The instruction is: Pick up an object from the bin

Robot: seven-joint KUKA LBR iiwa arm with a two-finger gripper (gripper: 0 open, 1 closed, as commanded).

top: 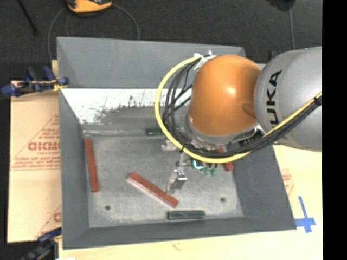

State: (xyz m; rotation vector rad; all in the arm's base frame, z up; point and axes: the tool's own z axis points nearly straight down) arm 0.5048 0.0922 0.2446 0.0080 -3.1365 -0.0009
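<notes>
Nearest the front wall of the bin (73,167) lies a short dark green bar (186,215), flat on the floor. Just behind it is the slanted red-brown stick (153,189), running from mid-floor down to the right. My fingers (178,180) hang right by its right-hand end, so I take this to be my piece. How far apart they stand I cannot tell from here, nor whether they touch it.

The stick looks long, slim and flat, with a paler edge on its lower side. I judge it stiff and light, probably wood or plastic, and not fragile. Lying flat, it gives little height to catch. I would close across its narrow width near the middle, since a hold at the end may let it swing or tip.

Further left, a second red-brown stick (91,164) lies along the left wall. A small dark piece (153,131) sits at the back wall.
</notes>
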